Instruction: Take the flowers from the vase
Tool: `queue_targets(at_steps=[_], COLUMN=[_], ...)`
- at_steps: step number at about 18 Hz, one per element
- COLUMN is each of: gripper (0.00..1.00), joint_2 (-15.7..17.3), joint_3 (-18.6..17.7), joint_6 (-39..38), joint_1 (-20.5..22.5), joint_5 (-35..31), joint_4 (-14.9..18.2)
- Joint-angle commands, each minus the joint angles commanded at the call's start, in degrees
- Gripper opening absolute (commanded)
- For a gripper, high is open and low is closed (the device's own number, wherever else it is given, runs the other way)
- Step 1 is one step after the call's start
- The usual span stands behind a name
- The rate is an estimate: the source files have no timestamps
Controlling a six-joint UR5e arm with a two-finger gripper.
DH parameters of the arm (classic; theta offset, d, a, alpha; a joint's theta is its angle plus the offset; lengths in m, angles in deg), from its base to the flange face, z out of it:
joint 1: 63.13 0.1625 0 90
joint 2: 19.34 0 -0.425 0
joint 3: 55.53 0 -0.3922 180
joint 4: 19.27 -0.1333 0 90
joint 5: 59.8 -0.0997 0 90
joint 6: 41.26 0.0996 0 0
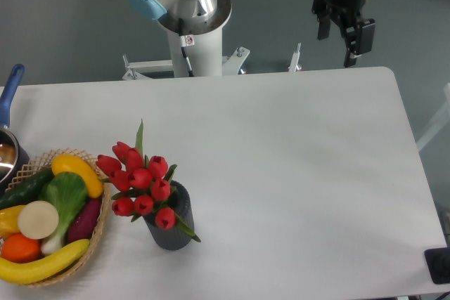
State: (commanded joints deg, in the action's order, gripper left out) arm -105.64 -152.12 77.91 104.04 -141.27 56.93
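Observation:
The flowers (140, 182), a bunch of red tulip buds with green leaves, stand in the vase (172, 227), a small dark grey ribbed cylinder at the front left of the white table (295, 173). The bunch leans to the left over the vase's rim. My gripper (337, 48) hangs high above the table's back right edge, far from the flowers. Its two black fingers are spread apart and hold nothing.
A wicker basket (98, 233) of fruit and vegetables sits just left of the vase. A pot with a blue handle (10, 100) is at the left edge. The arm's white base (197, 40) stands behind the table. A dark object (439, 265) sits at the front right corner.

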Motion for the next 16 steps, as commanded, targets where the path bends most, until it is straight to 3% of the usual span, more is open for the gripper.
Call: queue_targets(at_steps=[6,7,11,16], gripper=[1.00,1.00,1.00,1.00], joint_2=[0.5,1.0,2.4,2.9], joint_3=[-1.0,-2.3,-8.7,-10.9], joint_6=[-2.4,-4.3,-14.3,-21.3], joint_1=[-0.1,-0.1,0.4,-0.2], joint_5=[1.2,2.7,9.8,12.3], joint_4=[-0.3,-1.2,-11.0,-12.4])
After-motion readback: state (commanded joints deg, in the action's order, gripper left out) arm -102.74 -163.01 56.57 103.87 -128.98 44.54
